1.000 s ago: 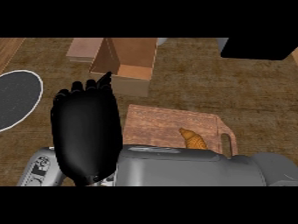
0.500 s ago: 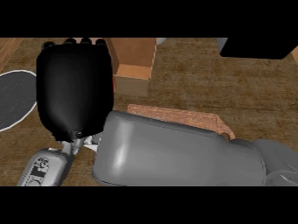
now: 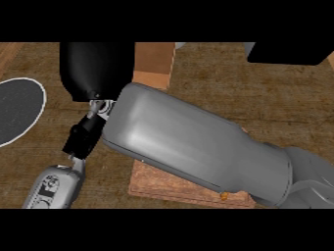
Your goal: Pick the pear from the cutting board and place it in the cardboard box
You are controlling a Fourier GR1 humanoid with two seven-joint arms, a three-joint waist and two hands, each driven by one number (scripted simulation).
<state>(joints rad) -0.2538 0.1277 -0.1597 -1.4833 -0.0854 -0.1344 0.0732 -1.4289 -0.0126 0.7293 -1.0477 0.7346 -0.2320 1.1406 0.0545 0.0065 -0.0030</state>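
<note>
The grey right forearm [image 3: 198,147] fills most of the head view, running from the lower right corner up and to the left across the counter [image 3: 285,103]. At its upper end sits the black right hand [image 3: 96,68], seen from the back and cut off by the top of the scene (its fingers are out of sight, so whether it is open or curled, or has anything in it, cannot be told).

Just right of that hand, touching its edge in this view, stands the cardboard box [image 3: 154,66], a darker brown wall with a tan side below. Left of the hand and below it lies a dark round plate [image 3: 7,112] with a pale rim, apart from the hand.

Well below the hand, under the forearm, the cutting board [image 3: 173,188] shows only its lower left corner and front edge. A small orange scrap [image 3: 225,196] peeks out at the forearm's lower edge on that board; whether it is the pear cannot be told.

At the lower left, below the right hand, a slim grey and black part of the other arm [image 3: 61,179] rises from the bottom edge.
</note>
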